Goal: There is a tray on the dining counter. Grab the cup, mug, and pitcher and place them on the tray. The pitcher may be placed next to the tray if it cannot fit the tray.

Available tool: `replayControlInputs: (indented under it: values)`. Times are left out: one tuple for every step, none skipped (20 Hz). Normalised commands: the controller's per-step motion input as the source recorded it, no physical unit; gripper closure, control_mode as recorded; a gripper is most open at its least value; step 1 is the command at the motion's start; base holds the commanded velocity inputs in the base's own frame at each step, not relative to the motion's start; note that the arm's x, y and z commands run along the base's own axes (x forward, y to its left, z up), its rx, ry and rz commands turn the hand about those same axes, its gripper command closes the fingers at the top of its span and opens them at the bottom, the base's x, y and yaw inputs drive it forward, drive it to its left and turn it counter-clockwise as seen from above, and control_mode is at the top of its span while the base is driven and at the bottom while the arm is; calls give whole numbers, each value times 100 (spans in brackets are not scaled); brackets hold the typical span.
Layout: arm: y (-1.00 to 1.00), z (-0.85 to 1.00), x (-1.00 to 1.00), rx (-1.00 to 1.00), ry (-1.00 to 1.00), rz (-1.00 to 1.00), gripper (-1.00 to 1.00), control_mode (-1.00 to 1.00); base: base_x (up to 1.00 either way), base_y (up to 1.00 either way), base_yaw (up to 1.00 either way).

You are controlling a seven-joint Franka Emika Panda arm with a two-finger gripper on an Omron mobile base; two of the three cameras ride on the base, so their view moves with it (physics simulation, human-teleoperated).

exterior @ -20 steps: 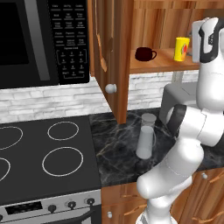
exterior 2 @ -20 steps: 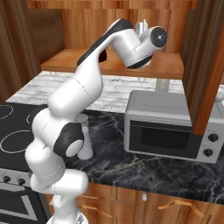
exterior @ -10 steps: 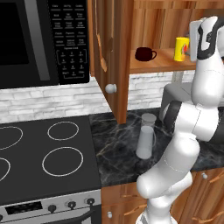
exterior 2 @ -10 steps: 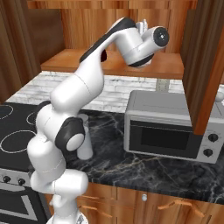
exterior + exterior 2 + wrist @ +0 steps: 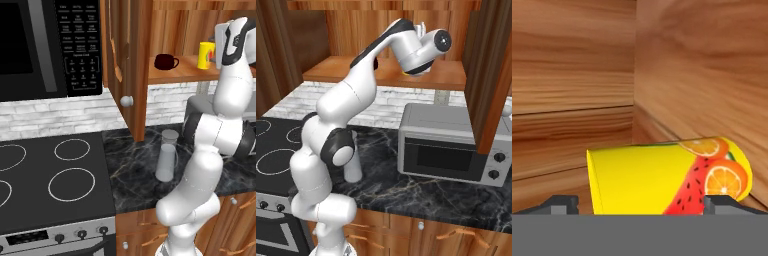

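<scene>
Wood-panelled shelf above the bench, and we're up close: the end effector [image 5: 640, 202] is spread wide, nothing gripped, the fingertips spread along the height of the cup [image 5: 667, 177], not lined up so the jaws can squeeze its round wall. Hand camera is rolled, so the cup looks sideways. Along from the cup, the mug [image 5: 165, 61] waits. Below it on the bench [image 5: 135, 165], the pitcher [image 5: 167, 155] stands.

One yellow cup [image 5: 205, 54] and one dark mug [image 5: 165, 62] are seen on the wooden shelf [image 5: 175, 73]. One glass pitcher [image 5: 167, 156] is counted on the counter [image 5: 135, 165], along with one microwave [image 5: 452, 142]. Four burner rings [image 5: 71, 184] are shown on the stove.
</scene>
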Motion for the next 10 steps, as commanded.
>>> replayControlInputs:
  values:
    - [-1,0,0,0,8,2,-100,-100,0,0,0]
    - [0,0,0,0,9,2,-100,-100,0,0,0]
    - [-1,0,0,0,9,2,-100,-100,0,0,0]
    - [0,0,0,0,7,2,-100,-100,0,0,0]
    - [0,0,0,0,9,1,-100,-100,0,0,0]
    - [0,0,0,0,10,1,-100,-100,0,0,0]
    - [0,0,0,0,10,2,-100,-100,0,0,0]
    - [0,0,0,0,9,2,-100,-100,0,0,0]
    - [0,0,0,0,8,2,-100,-100,0,0,0]
    - [0,-3,0,0,8,2,-100,-100,0,0,0]
